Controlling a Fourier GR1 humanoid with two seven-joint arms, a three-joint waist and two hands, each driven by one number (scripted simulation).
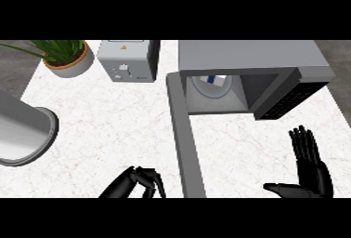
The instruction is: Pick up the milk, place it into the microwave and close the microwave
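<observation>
White marble-patterned bench (116, 130) fills the view. At its far left edge sits a large grey metal cylinder (21, 132), seen partly from above. Behind it is a potted plant (65, 56), and just to the right of that a silver toaster (129, 60).

Near the lower edge, left of centre, the left robot hand (137, 182) shows with its fingers curled inward and nothing visibly in them, so it reads as clenched on nothing.

Just to its right runs the open microwave door (186, 139), swung out toward the viewer and seen nearly edge-on. It hangs from the microwave (254, 69) at the back right. Inside the cavity lies a round plate (212, 86), and on it something white with a blue patch, most likely the milk (215, 80), though too little shows to be sure.

At the lower right, the right robot hand (308, 167) is released, fingers straight and pointing up, thumb out to the side, holding nothing.

Judging from this, placement looks done and closing is the step in hand. The next move likely calls for the left robot hand to push the door from its outer face and swing it shut.
</observation>
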